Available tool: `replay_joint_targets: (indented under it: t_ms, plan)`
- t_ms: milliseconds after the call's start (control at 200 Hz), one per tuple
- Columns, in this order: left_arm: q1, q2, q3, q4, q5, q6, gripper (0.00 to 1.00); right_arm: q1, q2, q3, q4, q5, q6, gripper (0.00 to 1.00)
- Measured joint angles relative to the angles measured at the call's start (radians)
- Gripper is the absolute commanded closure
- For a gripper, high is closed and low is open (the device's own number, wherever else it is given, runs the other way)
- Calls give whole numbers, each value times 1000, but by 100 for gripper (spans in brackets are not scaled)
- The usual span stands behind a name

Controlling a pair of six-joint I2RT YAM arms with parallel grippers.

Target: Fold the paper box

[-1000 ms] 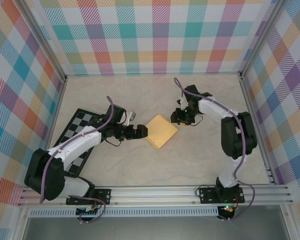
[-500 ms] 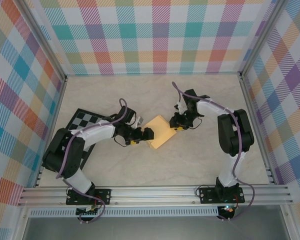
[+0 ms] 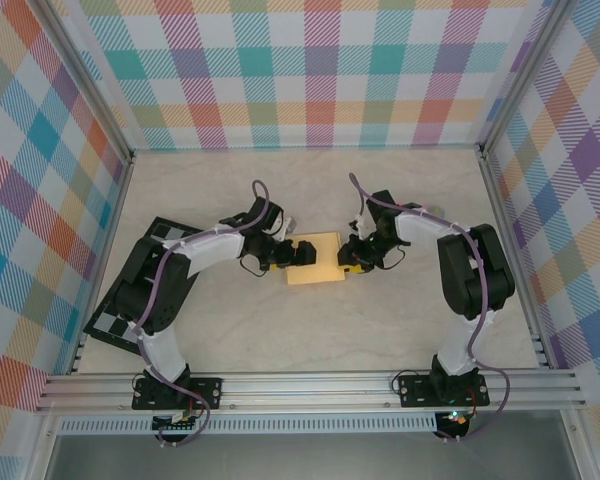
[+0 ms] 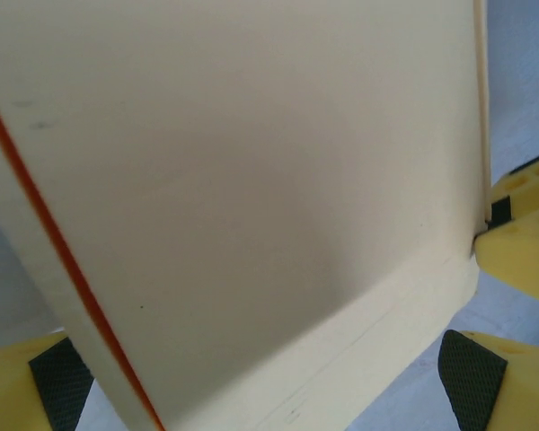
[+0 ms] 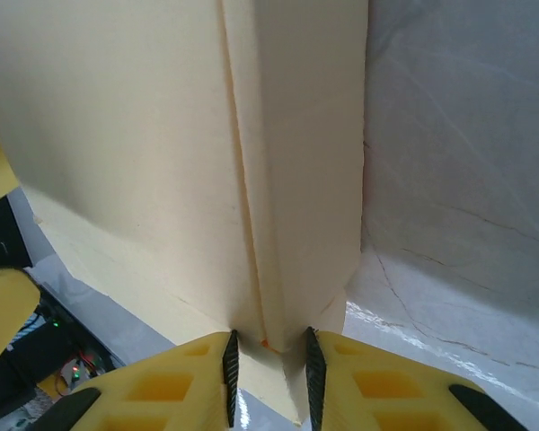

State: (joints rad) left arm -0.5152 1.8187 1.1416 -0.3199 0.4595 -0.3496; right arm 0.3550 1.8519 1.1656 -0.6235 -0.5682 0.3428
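Observation:
The paper box (image 3: pixel 317 258) lies in the middle of the table as a flat yellow-orange rectangle. My left gripper (image 3: pixel 296 252) is at its left edge. In the left wrist view the box (image 4: pixel 251 180) stands between the wide-open fingers (image 4: pixel 58 386), and the gripper (image 4: pixel 268 384) straddles its near corner. My right gripper (image 3: pixel 351 260) is at the box's right edge. In the right wrist view its pads (image 5: pixel 229 373) press from both sides on a folded ridge of the box (image 5: pixel 287 180), so the gripper (image 5: pixel 269 373) is shut on it.
A black-and-white checkered board (image 3: pixel 130 290) lies at the left, partly under the left arm. Plaid walls with metal rails (image 3: pixel 500 200) close in the table on three sides. The right gripper's yellow fingers (image 4: pixel 525 242) show at the edge of the left wrist view.
The box has turned from a diamond to lying square with the table edges. The left gripper swung further back along its left edge. The right jaws narrowed onto the box's right edge.

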Motion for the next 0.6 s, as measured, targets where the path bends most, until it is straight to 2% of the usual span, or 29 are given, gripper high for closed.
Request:
replay_joint_targets:
  t_ms: [230, 445, 600]
  plan:
    - [40, -17, 7, -70, -28, 53, 0, 0, -6, 0, 0, -18, 46, 70]
    - [53, -175, -64, -104, -42, 51, 0, 0, -8, -2, 0, -32, 55, 71]
    - [51, -196, -114, -80, -28, 24, 5, 0, -8, -13, 5, -39, 65, 65]
